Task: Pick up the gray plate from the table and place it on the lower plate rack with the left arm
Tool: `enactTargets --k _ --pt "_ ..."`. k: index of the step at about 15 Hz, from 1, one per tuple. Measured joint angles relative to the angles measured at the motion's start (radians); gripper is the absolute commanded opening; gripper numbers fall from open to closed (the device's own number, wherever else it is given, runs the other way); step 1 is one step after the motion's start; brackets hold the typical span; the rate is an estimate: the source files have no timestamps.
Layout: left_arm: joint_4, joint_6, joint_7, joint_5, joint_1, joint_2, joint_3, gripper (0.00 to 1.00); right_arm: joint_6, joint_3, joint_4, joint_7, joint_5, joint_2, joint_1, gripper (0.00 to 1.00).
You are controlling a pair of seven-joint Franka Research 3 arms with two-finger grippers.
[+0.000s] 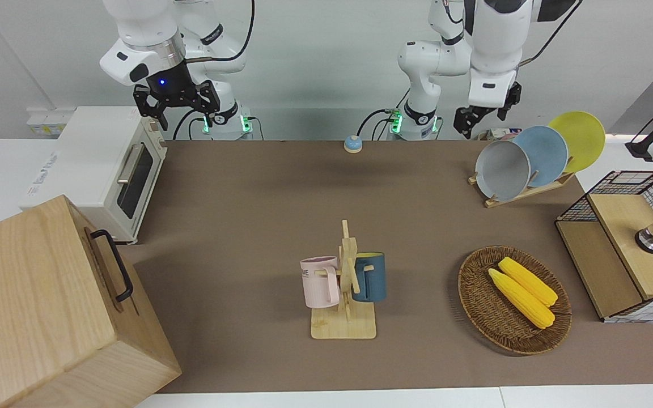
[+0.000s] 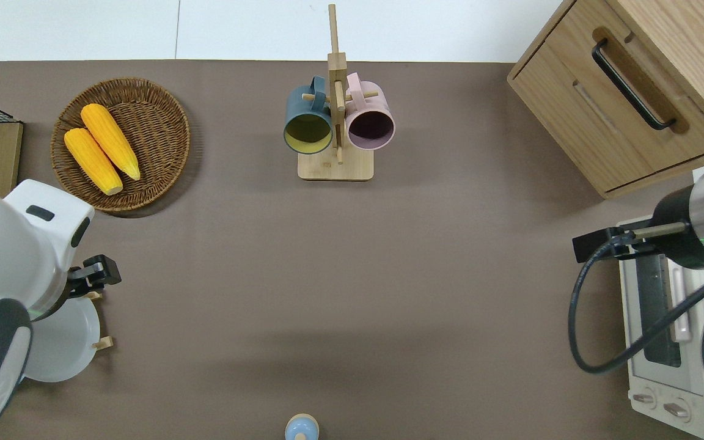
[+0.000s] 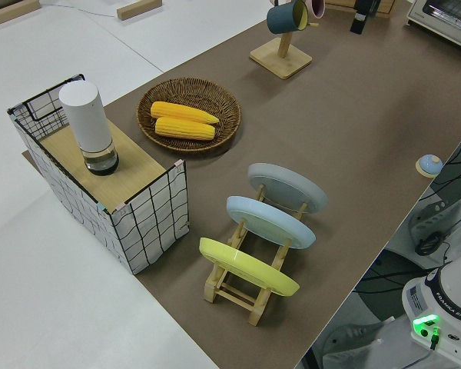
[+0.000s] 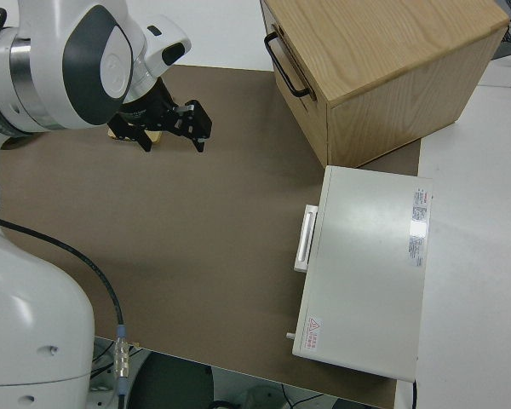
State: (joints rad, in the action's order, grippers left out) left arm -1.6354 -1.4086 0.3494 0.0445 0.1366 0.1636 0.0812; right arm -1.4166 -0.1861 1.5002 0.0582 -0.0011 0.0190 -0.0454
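Plate work looked finished: the round pale gray plate [image 1: 502, 170] stood in the small light-wood plate rack [image 1: 522, 190], below and off to one side of the left gripper [image 1: 483, 112], whose fingers hung open and empty.

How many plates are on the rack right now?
3, all leaning in the rack at the left arm's end of the table: the gray plate in the end slot toward the table's middle, the blue plate next, the yellow plate at the outer end. None looks hidden.
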Motion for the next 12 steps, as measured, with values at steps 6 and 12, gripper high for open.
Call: enactTargets --k 6,12 --pt "0.022 0.003 -0.152 -0.049 -0.001 0.013 -0.021 0.99 0.0 0.0 0.0 0.0 0.0 0.0 0.0 0.987" --pt "0.022 0.01 -0.157 -0.052 -0.001 0.013 -0.025 1.0 0.0 0.0 0.0 0.0 0.0 0.0 0.0 0.99"
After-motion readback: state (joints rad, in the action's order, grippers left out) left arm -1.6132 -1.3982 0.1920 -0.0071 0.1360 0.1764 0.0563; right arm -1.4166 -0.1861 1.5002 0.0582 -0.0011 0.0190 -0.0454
